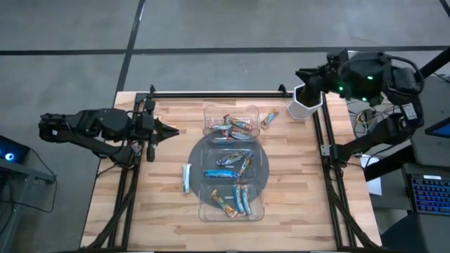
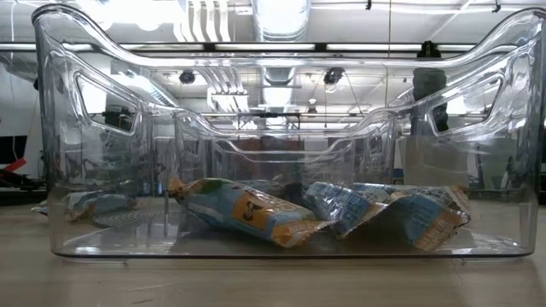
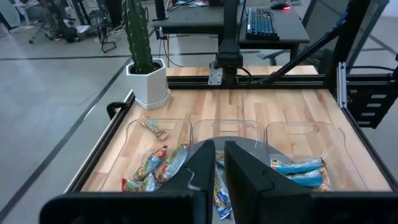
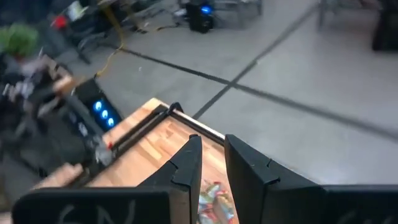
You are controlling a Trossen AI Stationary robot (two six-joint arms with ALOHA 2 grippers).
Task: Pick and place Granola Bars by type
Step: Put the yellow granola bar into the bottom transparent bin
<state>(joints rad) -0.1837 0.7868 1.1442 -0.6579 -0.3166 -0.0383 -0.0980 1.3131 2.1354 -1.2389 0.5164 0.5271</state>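
Left gripper (image 1: 171, 131): hovering high just left of the clear compartment tray (image 1: 261, 156), fingers pressed nearly together, gripping nothing.
Stray light blue bar (image 1: 186, 176): lying on the wood just off the tray's left edge.
Tray, far compartment: holding red-and-multicoloured Granola Bars (image 1: 235, 126).
Tray, middle compartment: holding blue bars (image 1: 232, 164), some dark.
Tray, near compartment: holding orange-and-blue bars (image 1: 236, 199), also seen close up in the low view (image 2: 247, 211).
Orange-brown bar (image 1: 269, 118): resting on the table beside the tray's far right corner.
Right gripper (image 4: 213, 163): hanging well beyond the tray's far right corner, near the white cactus pot (image 1: 304, 103), fingers slightly parted, carrying nothing.
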